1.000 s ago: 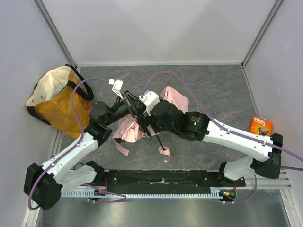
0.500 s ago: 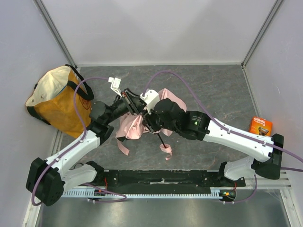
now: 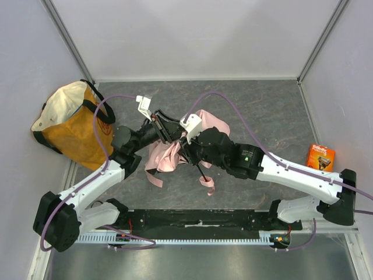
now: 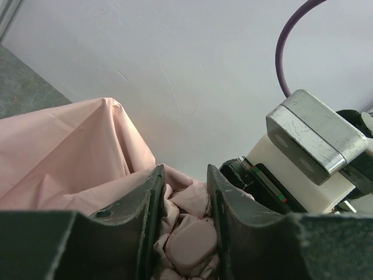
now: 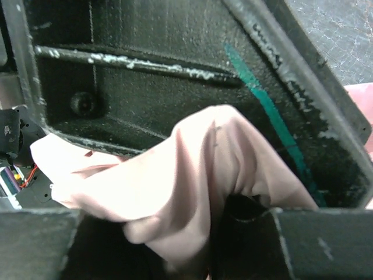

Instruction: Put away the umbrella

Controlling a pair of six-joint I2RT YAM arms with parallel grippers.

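Umbrella (image 3: 169,154), limp over the middle of the bench (image 3: 262,111), is held only by cloth pinched in your narrow left fingers (image 4: 145,221) and right fingers (image 5: 309,245), so pulling them apart could tear it or let it slip short of the bag (image 3: 70,122).

No legible text; orange box (image 3: 321,156) print too blurred

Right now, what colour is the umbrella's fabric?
Pale pink umbrella, clearest in left wrist view.
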